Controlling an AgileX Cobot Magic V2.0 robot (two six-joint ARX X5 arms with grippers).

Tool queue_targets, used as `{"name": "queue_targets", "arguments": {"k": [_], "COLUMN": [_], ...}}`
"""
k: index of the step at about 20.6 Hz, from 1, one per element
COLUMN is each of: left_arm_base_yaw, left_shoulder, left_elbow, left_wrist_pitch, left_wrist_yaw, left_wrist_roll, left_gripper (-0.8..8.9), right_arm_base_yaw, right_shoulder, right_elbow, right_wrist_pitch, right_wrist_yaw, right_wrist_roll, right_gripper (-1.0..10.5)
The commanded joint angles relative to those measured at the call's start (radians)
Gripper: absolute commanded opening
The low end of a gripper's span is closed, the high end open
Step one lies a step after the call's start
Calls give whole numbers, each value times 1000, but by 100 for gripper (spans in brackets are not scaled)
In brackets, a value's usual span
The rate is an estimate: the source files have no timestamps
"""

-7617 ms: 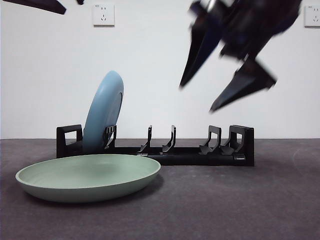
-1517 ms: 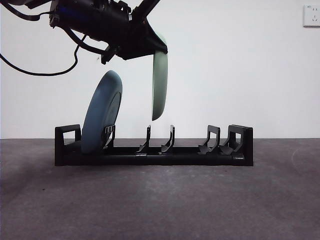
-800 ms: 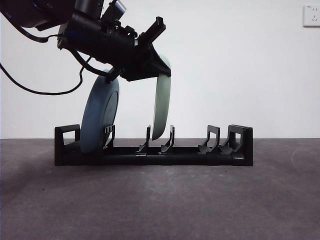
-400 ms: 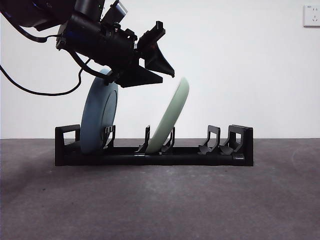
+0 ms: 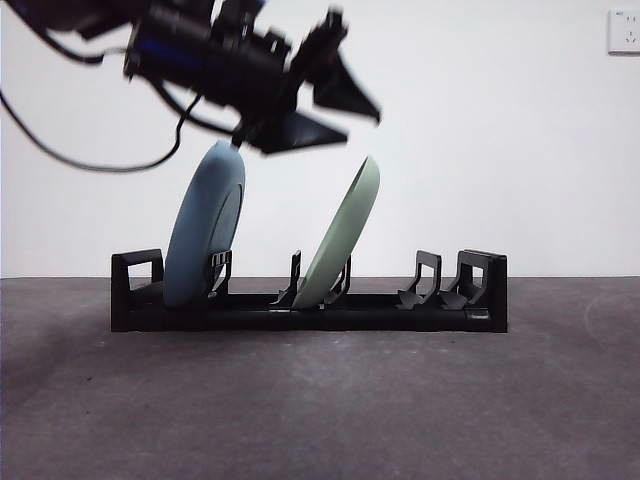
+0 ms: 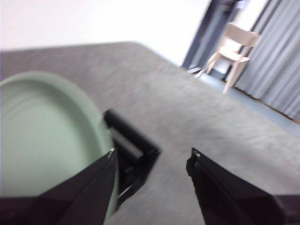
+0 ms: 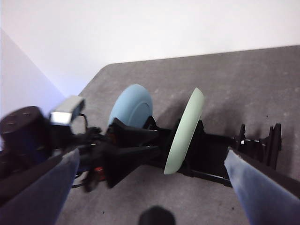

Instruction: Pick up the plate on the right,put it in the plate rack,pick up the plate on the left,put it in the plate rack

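The plate rack (image 5: 310, 300) is the reference for all positions below. It lies flat on the grey table (image 5: 400, 410) and holds both plates. The blue plate (image 5: 205, 225) stands nearly upright in the slot next to one boxy end piece. The green plate (image 5: 340, 235) sits in the middle pair of prongs, leaning toward the rack's empty end, its lower edge seated between the prongs.

The left gripper (image 5: 340, 105) is above the rack, over the top of the green plate, with jaws spread wide and holding nothing; the green plate's rim is apart from it. In the left wrist view the green plate (image 6: 47, 140) lies just beside one jaw.

The right gripper (image 7: 150, 180) is high above the rack, jaws wide apart, empty, waiting.

Judged step: withdrawal after release. Recommended practice:
- Raise the left gripper straight up from the rack.
- Keep the jaws spread, so neither rim is caught.
- Avoid sideways travel near the leaning green plate; a nudge could tip it out.
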Motion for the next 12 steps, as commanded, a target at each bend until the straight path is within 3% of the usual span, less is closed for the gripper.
{"name": "queue_targets", "arguments": {"k": [1,4,7,10,12], "left_arm_base_yaw": [-41,-74,-93,-98,-98], "left_shoulder": [-66,-146,-246,-349,-428], "left_elbow": [5,5,5,5,5], "left_wrist_pitch": [7,-3,-72,-176,-275], "left_wrist_yaw": [6,5,4,-16,-89], "left_wrist_roll": [67,80,124,173,198], "left_gripper": [250,204,-24,-8,-8], "right_arm_base_yaw": [0,0,0,0,1], "right_shoulder": [5,5,5,5,5], "right_elbow": [1,1,1,1,1], "right_wrist_pitch": [0,-4,-27,-62,-87], "right_wrist_yaw": [3,4,4,9,43], "right_wrist_roll": [-20,-39,-90,-111,-137], "right_gripper": [487,269,-9,-10,-10]}}
